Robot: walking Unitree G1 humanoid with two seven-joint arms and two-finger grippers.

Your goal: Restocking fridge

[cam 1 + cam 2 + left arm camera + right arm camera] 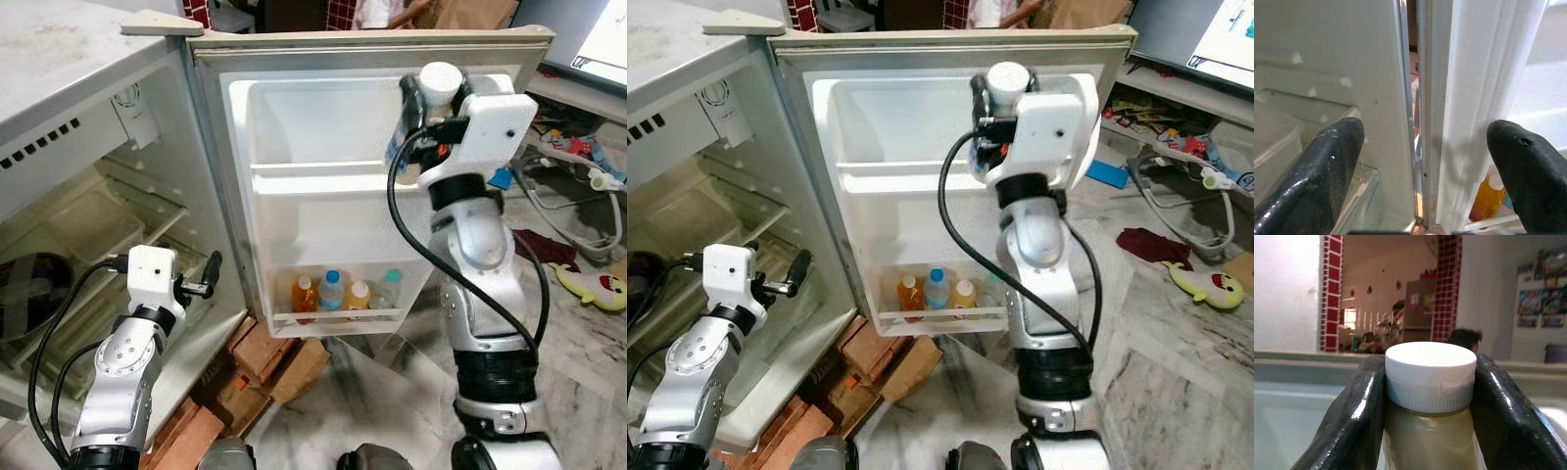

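Note:
My right gripper (419, 110) is shut on a bottle (440, 80) with a white cap and pale yellowish liquid. It holds the bottle upright, high up at the right end of the open fridge door's upper shelf (313, 172). In the right wrist view, both fingers (1359, 406) press on the sides of the bottle's cap (1430, 363). The door's bottom shelf (338, 316) carries several bottles, among them an orange one (305, 295) and a blue-capped one (332, 290). My left gripper (203, 285) is open, low at the fridge body's front edge; nothing lies between its fingers (1327, 166).
Inside the fridge cabinet are clear shelves (108, 220) and a dark bowl (27, 290). Bricks (265, 351) prop up the fridge at floor level. Toys (594, 286), a red cloth (537, 245) and cables lie on the marble floor at the right.

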